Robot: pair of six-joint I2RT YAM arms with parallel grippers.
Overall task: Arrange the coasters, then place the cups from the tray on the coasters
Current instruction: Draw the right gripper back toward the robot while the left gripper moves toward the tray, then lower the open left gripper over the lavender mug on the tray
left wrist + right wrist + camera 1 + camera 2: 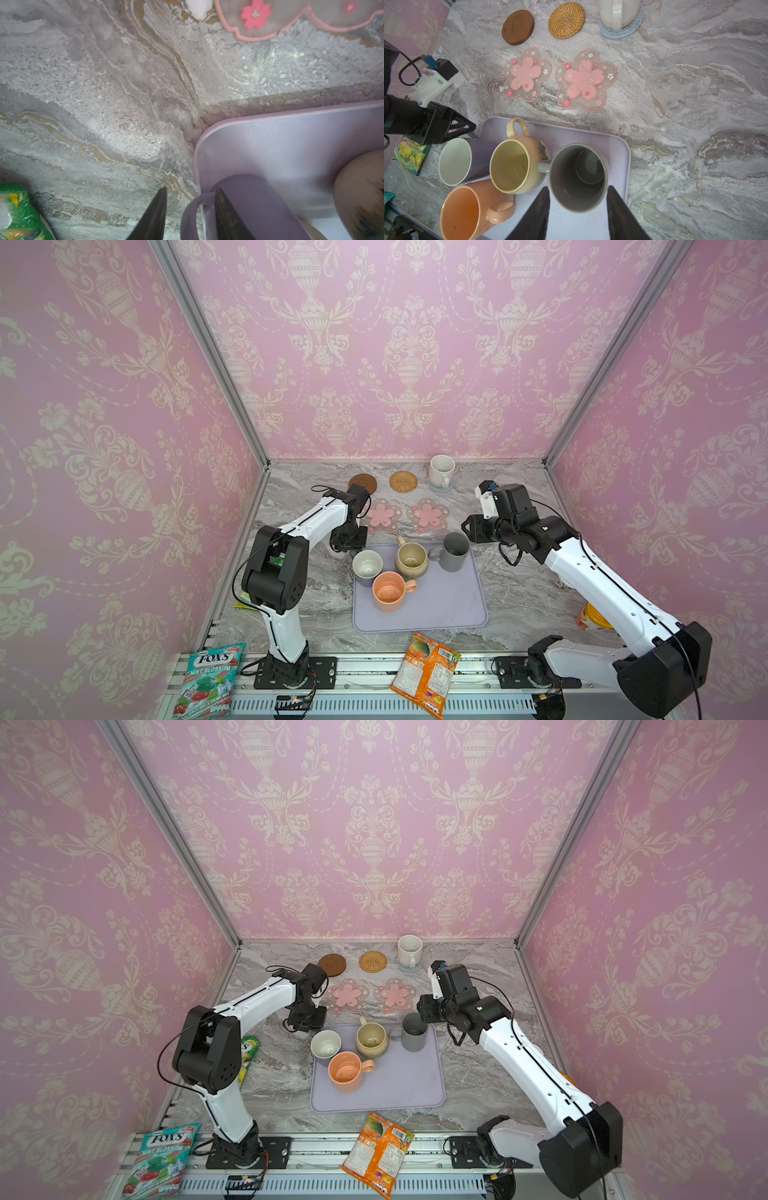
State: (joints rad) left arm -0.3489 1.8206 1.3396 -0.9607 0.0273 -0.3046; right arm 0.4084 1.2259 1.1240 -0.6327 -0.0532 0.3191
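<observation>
Standing upright: grey mug [455, 551], handle left.

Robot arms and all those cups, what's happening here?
Two robot arms are moving mugs from the tray onto coasters. The white mug already sits on the blue-grey coaster at the back. Four mugs wait on the tray. The right gripper flanks the dark grey mug, and the left gripper straddles the lavender mug's handle.

Pink wallpaper with a cream urn-and-flower damask covers the back wall [411, 344] and both side walls, which meet at bare aluminium corner posts [208, 352]. The desk [519, 589] is grey veined marble with tan streaks, evenly lit. A slotted metal rail [365, 670] runs along its near edge.
</observation>
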